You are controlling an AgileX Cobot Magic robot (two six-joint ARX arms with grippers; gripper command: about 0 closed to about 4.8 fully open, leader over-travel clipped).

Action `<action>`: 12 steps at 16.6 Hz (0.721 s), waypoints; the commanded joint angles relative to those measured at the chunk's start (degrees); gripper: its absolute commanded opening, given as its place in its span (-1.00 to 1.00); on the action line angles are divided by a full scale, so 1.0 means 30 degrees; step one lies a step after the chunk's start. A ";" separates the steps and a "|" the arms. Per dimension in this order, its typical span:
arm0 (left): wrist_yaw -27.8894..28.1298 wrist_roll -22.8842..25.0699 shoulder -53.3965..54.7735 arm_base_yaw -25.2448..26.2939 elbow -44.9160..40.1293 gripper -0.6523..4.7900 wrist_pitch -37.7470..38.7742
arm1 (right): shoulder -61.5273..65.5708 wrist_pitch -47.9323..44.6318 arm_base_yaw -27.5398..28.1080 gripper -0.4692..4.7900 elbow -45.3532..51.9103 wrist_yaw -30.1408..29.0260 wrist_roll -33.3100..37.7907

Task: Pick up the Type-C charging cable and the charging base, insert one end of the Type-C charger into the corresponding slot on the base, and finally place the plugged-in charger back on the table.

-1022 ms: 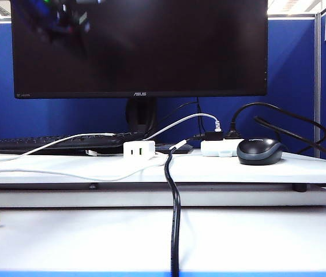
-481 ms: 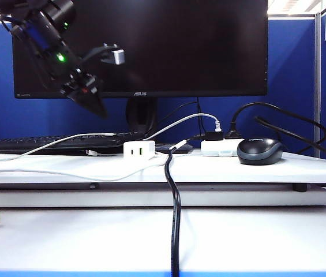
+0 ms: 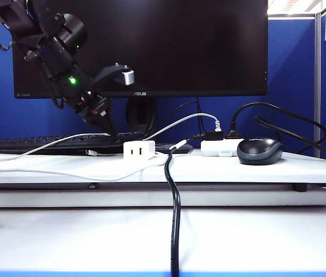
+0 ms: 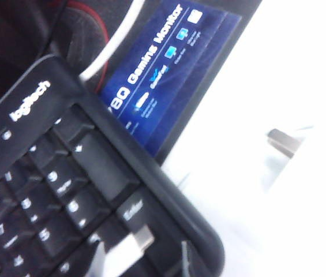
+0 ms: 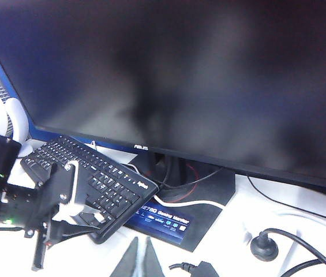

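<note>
The Type-C charging cable (image 3: 64,140) lies limp on the raised board of the table (image 3: 238,170), running from the far left toward the charging base (image 3: 139,150), which stands upright just below and a little to the right of the left gripper's tips. In the exterior view the cable passes almost directly under those tips — its plug end is too small to pick out for certain.

The left gripper (image 3: 115,104) hangs above the keyboard (image 3: 47,144), jaws spread apart and holding nothing, both fingers pointing down toward the keyboard. Its wrist view shows the keyboard's corner close below and the monitor's stand plate (image 4: 163,75) beyond. The right gripper (image 5: 139,257) is well back from all this, looking at the monitor (image 5: 180,75) from a distance, its jaws pressed together and empty.

The step in hand looks like the first reach — nothing is picked up yet. The next move calls for lowering the open jaws so they straddle either the thin cable near its plug or the base, squarely enough that the limp cable does not slip aside.
</note>
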State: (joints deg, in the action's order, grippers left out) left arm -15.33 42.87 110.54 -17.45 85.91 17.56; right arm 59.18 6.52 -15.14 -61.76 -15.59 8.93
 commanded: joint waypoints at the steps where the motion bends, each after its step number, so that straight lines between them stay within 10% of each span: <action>1: 0.0423 0.0146 0.0335 -0.0015 0.0124 -0.12 -0.0459 | -0.0051 -0.0255 0.0007 -0.82 -0.0102 0.0000 -0.0073; 4: 0.0896 0.0226 0.0372 -0.0015 0.0124 -0.77 -0.0481 | -0.0051 -0.0262 0.0007 -0.82 -0.0102 0.0007 -0.0073; 12: 0.0182 -0.1020 -0.1909 -0.0015 0.0131 -0.78 0.0568 | -0.0051 -0.0262 0.0007 -0.82 -0.0102 -0.0015 -0.0073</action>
State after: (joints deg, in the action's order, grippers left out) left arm -13.06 41.56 106.28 -17.43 86.02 19.64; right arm 59.18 6.52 -15.11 -61.76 -15.59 8.93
